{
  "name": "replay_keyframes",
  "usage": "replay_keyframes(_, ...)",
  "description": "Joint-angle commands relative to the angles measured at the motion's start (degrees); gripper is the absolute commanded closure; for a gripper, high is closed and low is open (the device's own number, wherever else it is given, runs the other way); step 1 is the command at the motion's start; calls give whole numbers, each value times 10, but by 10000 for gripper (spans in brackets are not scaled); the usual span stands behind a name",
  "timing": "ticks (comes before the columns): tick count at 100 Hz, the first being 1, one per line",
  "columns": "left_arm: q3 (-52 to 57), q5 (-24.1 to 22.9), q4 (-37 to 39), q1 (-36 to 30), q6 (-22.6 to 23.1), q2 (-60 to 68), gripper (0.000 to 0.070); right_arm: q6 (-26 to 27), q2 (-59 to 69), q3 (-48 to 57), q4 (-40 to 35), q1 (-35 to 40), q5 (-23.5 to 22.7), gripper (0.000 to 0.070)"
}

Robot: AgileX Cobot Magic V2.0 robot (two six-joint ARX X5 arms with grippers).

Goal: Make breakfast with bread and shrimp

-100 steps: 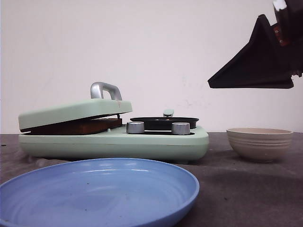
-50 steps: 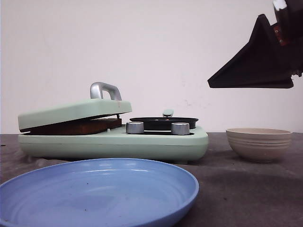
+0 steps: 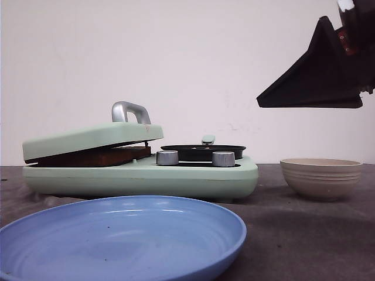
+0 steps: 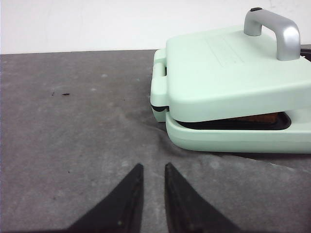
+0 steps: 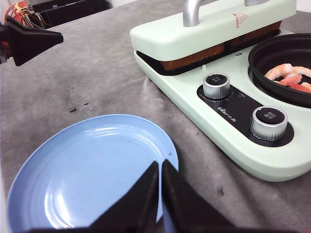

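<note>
Nearest the robot, an empty blue plate (image 3: pixel 120 237) is sitting on the grey tabletop (image 3: pixel 304 234). The right end effector (image 5: pixel 159 196) is hanging above the plate's right rim, its fingers pressed nearly together and pinching nothing. The left end effector (image 4: pixel 151 196) is hovering low over bare tabletop to the left, fingers only slightly parted and likewise empty. Beyond the plate, the mint-green breakfast maker (image 3: pixel 140 170) is lying with its long axis running left to right. The bread (image 5: pixel 194 58) is sitting under the handled press lid (image 4: pixel 228 73), on the appliance's left half, showing only a toasted brown edge in the gap. It is lying beyond both end effectors, and the left arm looks nearer. Pink shrimp (image 5: pixel 289 77) are resting in the black pan (image 5: pixel 282 68) on the right. A beige bowl (image 3: pixel 321 177) is standing further right.
</note>
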Motion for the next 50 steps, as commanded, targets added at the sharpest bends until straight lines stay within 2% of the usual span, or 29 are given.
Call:
replay_keyframes(1, -10, 5, -2, 1, 4, 0, 695, 4, 2, 2, 6, 3, 0, 700)
replay_keyframes(44, -10, 5, -2, 1, 4, 0, 695, 4, -21, 2, 6, 3, 1, 700)
replay_keyframes(50, -10, 5, -2, 1, 4, 0, 695, 4, -41, 2, -15, 2, 32, 700)
